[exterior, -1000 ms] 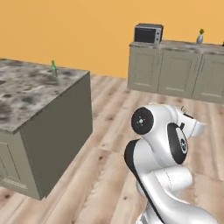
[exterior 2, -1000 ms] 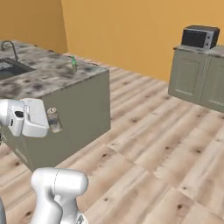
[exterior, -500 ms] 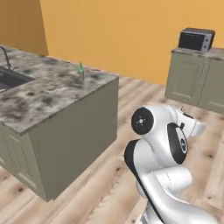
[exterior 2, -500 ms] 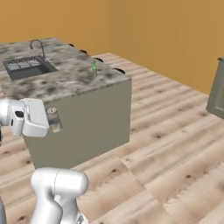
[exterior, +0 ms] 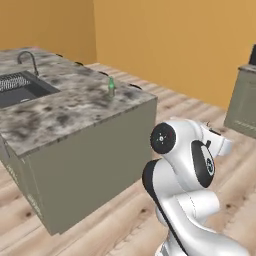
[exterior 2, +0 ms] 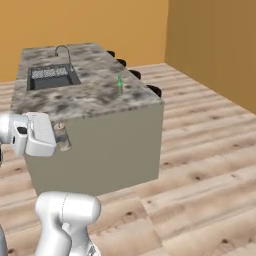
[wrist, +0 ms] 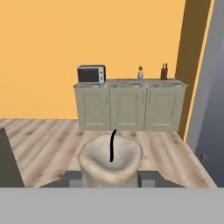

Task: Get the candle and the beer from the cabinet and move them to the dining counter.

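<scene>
The candle (wrist: 111, 161), a stubby pale cylinder with a dark wick, sits upright between the fingers of my gripper (wrist: 110, 178), which is shut on it. In the right base view the gripper (exterior 2: 60, 141) carries the candle (exterior 2: 61, 131) in the air in front of the near side of the dining counter (exterior 2: 95, 100), a little below its top. The beer (exterior: 111, 87), a slim green bottle, stands upright on the dining counter (exterior: 65, 112) towards its near edge, also seen as the beer (exterior 2: 119, 84) from the right. The cabinet is in the hand view.
A dark sink (exterior 2: 50, 76) with a curved faucet (exterior 2: 63, 49) is set into the counter's far end. Black stools (exterior 2: 154, 90) line its right side. The hand view looks at low beige cupboards (wrist: 129, 105) with a microwave (wrist: 91, 74). Wooden floor lies all around.
Both base views have swung, bringing the dining counter, its sink and the beer further into the picture. The gripper still holds the candle the same way.
</scene>
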